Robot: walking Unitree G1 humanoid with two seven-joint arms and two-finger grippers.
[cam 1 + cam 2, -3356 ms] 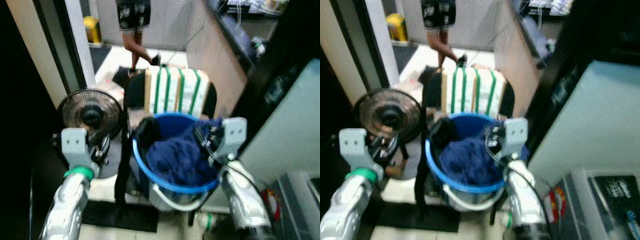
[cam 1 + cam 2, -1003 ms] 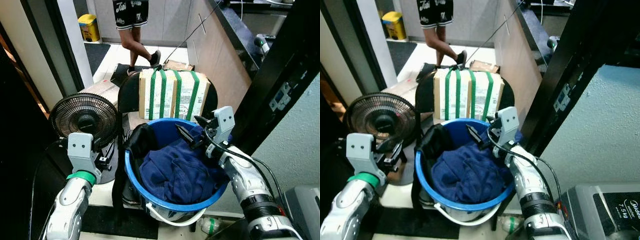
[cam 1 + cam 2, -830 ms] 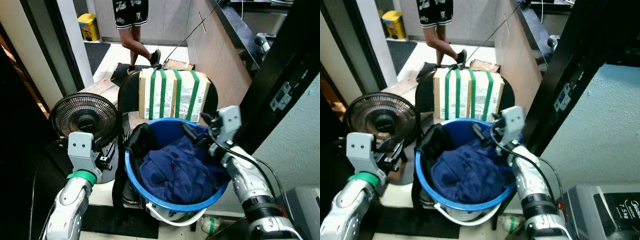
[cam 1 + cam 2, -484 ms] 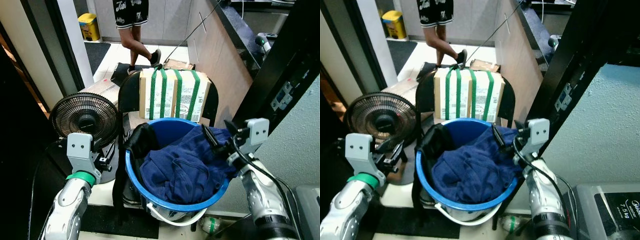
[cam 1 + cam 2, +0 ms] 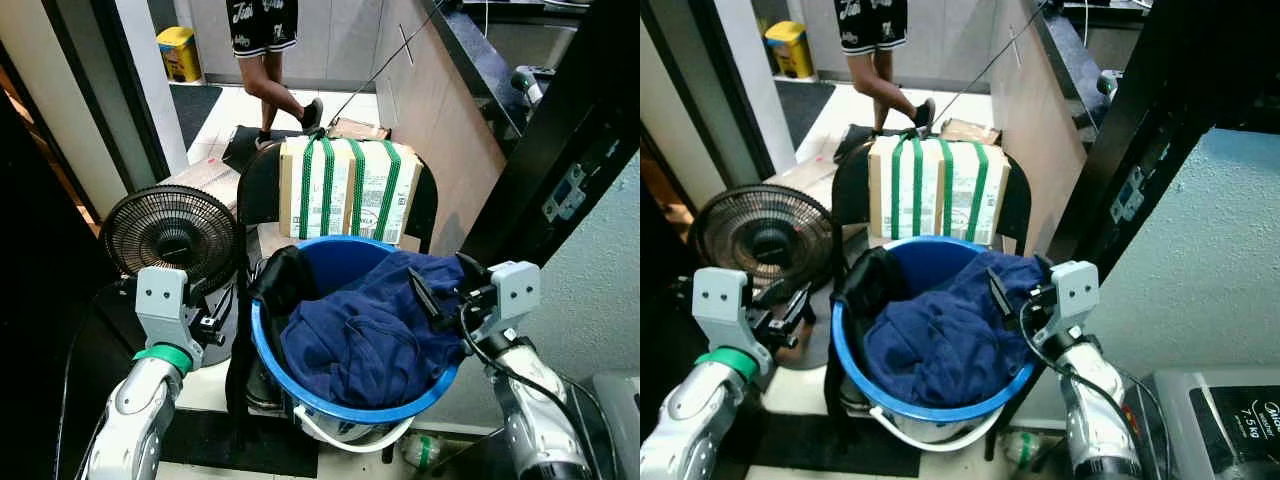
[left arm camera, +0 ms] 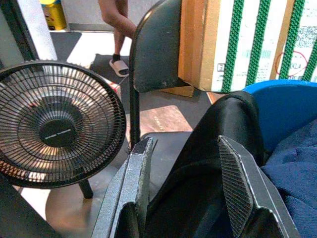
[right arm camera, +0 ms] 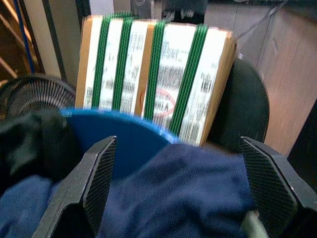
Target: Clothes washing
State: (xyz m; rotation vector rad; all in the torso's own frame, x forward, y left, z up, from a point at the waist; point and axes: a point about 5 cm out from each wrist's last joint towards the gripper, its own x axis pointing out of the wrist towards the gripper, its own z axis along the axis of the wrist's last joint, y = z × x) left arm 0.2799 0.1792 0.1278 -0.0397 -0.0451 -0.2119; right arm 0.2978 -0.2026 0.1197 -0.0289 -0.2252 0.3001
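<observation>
A round blue basin (image 5: 300, 385) stands in front of me, heaped with dark navy clothes (image 5: 360, 335). A black garment (image 5: 283, 280) hangs over its left rim. My right gripper (image 5: 445, 285) hovers open at the basin's right rim, just above the navy cloth; in the right wrist view its fingers (image 7: 94, 183) stand wide apart with nothing between them. My left gripper (image 5: 215, 310) is held low beside the basin's left side, open, and it points toward the black garment (image 6: 218, 144).
Behind the basin, a cardboard box with green straps (image 5: 348, 190) rests on a black chair (image 5: 258, 185). A floor fan (image 5: 170, 232) stands to the left. A person's legs (image 5: 270, 60) are at the back. A dark post (image 5: 540, 170) and a grey appliance (image 5: 1220, 400) are at the right.
My right gripper has shifted a little at the basin's right rim. The left arm has stayed put.
</observation>
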